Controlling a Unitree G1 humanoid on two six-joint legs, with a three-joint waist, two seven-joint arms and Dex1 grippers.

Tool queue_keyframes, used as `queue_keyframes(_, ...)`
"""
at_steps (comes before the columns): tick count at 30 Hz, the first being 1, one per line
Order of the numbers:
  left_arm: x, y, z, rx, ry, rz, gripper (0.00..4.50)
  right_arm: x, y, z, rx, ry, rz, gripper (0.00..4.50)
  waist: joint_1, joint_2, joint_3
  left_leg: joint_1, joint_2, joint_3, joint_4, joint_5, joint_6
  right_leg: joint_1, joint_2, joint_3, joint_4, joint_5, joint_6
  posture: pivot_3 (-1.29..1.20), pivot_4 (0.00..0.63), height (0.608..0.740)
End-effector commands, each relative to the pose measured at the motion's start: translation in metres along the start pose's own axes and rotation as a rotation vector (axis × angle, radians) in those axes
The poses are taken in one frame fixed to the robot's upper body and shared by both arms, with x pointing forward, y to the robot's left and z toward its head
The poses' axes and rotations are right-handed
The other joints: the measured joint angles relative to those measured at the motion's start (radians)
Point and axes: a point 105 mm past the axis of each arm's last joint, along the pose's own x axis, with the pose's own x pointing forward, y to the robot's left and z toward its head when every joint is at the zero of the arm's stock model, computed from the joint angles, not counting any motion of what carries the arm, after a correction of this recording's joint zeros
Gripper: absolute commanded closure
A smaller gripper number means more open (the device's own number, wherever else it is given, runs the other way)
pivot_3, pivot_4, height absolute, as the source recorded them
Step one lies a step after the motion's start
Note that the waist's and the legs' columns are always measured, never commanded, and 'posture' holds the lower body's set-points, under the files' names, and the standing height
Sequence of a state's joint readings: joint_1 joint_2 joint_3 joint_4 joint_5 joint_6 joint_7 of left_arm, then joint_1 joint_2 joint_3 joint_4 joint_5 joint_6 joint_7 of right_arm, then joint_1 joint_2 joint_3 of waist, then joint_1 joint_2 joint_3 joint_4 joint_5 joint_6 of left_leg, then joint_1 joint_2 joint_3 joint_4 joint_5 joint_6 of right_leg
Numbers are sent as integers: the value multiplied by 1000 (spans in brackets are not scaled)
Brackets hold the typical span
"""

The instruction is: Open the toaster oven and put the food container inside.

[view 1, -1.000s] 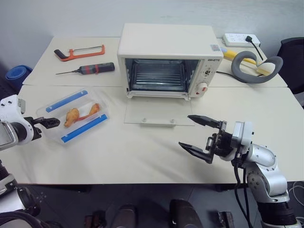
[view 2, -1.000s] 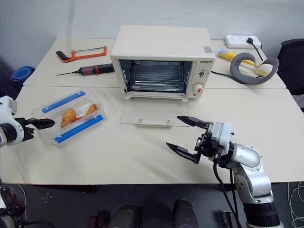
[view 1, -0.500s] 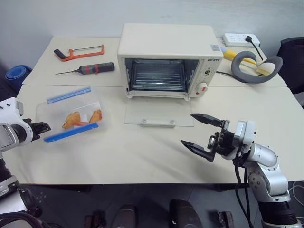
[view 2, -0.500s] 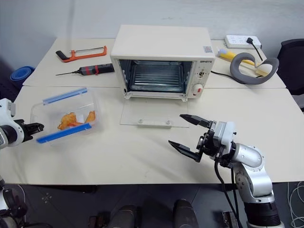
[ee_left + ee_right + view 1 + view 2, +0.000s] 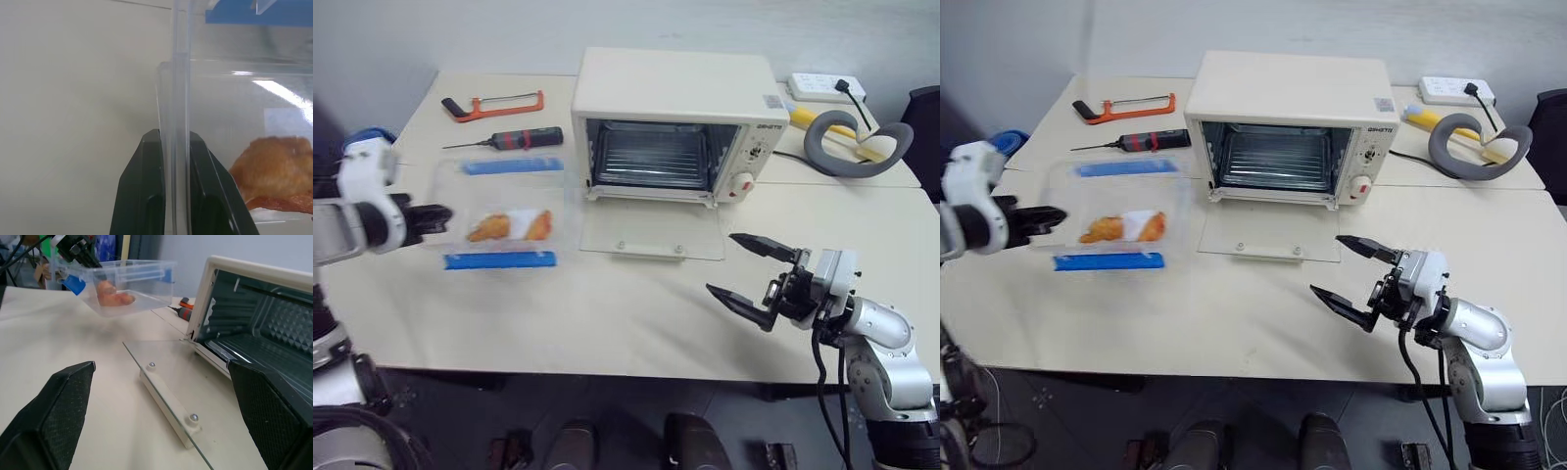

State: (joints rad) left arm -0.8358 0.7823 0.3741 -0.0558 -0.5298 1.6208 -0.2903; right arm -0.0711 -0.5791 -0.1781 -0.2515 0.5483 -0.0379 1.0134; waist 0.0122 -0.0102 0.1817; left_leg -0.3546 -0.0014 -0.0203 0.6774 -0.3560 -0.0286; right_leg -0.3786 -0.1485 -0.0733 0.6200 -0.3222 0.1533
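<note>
The cream-white toaster oven [image 5: 675, 98] stands at the back of the table, its glass door [image 5: 651, 233] folded down flat and the wire rack showing inside. The food container [image 5: 504, 211], a clear box with blue clips and orange-brown pieces [image 5: 274, 166] in it, hangs level above the table, left of the door. My left gripper [image 5: 440, 217] is shut on the container's clear end wall [image 5: 173, 112], one black finger on each side. My right gripper [image 5: 722, 262] stands open and empty in front of the door's right corner.
An orange hacksaw [image 5: 494, 103] and a red-and-black screwdriver [image 5: 514, 140] lie behind the container. A white power strip [image 5: 827, 86] and a grey curved cushion [image 5: 857, 147] sit to the right of the oven. A seam [image 5: 842, 186] joins two tabletops.
My left gripper closed on the container's end, lifted it off the table and carried it right, toward the oven. The right gripper has barely moved. The camera view has shifted.
</note>
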Motion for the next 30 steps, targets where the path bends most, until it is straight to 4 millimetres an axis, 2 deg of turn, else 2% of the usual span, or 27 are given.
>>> queue_keyframes(1,15,-41,16,69,-40,-104,4368,-8,-3,11,-47,12,-43,0,5,0,0,0,0,0,0,0,0,0,0,0,0,0,0,0,150,740)
queue_keyframes(4,30,-68,18,97,-18,-167,4368,-9,0,12,-45,16,-65,0,4,0,0,0,0,0,0,0,0,0,0,0,0,0,0,0,150,740)
queue_keyframes(9,60,-90,28,88,-16,-139,4368,-15,6,14,-40,11,-123,0,2,0,0,0,0,1,0,0,0,-1,0,0,0,0,0,0,150,740)
queue_keyframes(12,74,-96,23,108,42,-105,4368,-17,8,14,-42,12,-146,0,3,0,0,0,0,1,0,0,0,-1,0,0,0,0,0,0,150,740)
queue_keyframes(18,93,-122,15,101,36,-133,4368,-19,13,18,-50,1,-193,0,15,0,0,-1,0,1,1,0,0,0,0,0,0,0,0,0,150,740)
queue_keyframes(20,97,-131,11,98,48,-154,3627,-18,15,20,-52,-4,-205,0,17,0,0,-1,-1,1,2,0,0,1,0,0,0,0,1,0,150,740)
queue_keyframes(23,99,-140,9,100,46,-173,2750,-16,17,22,-52,-8,-211,0,15,0,0,-1,-1,0,3,0,0,1,0,0,0,1,1,0,150,740)
queue_keyframes(28,90,-141,24,47,-30,-221,1204,-14,18,26,-51,-10,-209,0,10,0,0,0,0,1,2,0,0,1,0,0,0,1,1,0,150,740)
queue_keyframes(29,86,-141,27,36,-42,-240,942,-14,18,27,-51,-8,-209,0,10,0,0,0,0,1,2,0,0,1,0,0,0,1,1,0,150,740)
queue_keyframes(30,81,-141,33,31,-74,-276,942,-14,17,29,-48,-5,-204,0,10,0,0,0,0,1,2,0,0,1,0,0,0,1,1,0,150,740)
